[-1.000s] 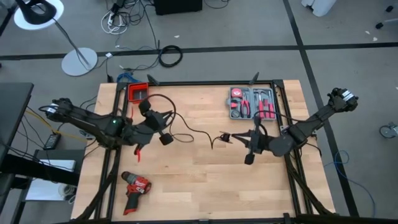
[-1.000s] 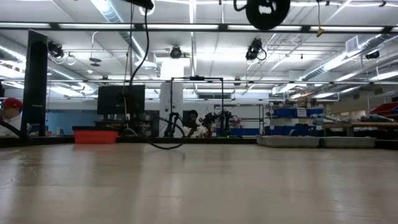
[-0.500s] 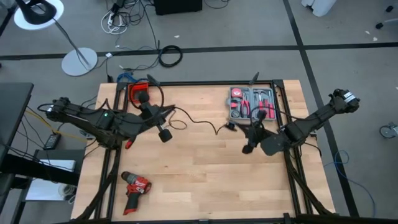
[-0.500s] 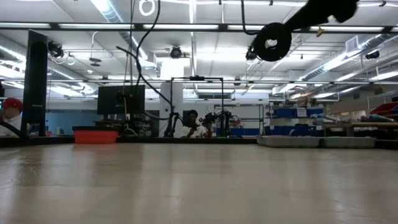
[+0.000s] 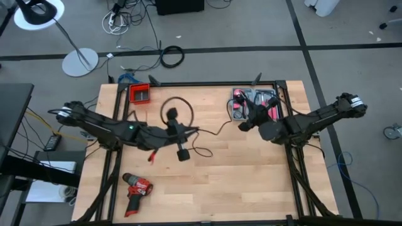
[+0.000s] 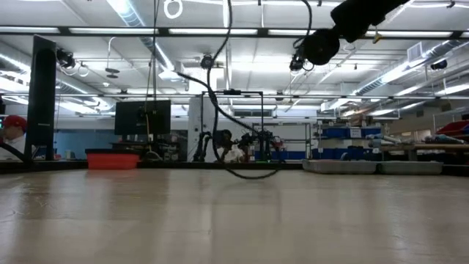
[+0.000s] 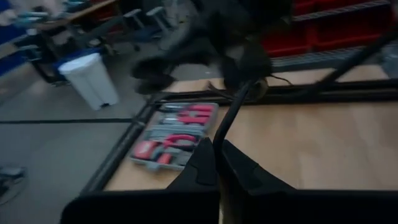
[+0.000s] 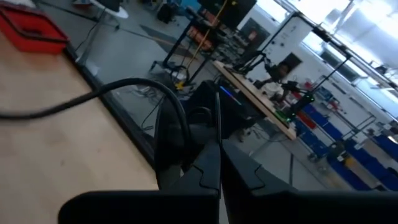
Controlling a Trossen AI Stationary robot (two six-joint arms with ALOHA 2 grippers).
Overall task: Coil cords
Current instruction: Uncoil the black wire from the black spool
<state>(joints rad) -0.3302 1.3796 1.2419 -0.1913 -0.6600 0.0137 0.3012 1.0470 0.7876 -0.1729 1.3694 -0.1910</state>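
Thin black flexible cord (image 5: pixel 202 133) strung across desk centre, looped at 10 o'clock end, slack dip mid-span. Left pincer (image 5: pixel 188 132) at desk centre, fingers together, clamped on cord. Right pincer (image 5: pixel 241 126) at 2 o'clock, raised beside grey tool case (image 5: pixel 237 108), fingers together, clamped on cord's other end. Red drill (image 5: pixel 136 188) at 7 o'clock, well apart.

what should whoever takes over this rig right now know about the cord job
Left gripper: shut on the thin black cord, mid-table.
Right gripper: shut on the cord's other end, beside the red-and-grey tool kit tray.
Cord: one loop raised behind the left gripper, the rest hanging slack between the arms and sagging to the wooden table.
Done: both ends gripped, one loop formed.
Left: coil the remaining slack and set the bundle down.
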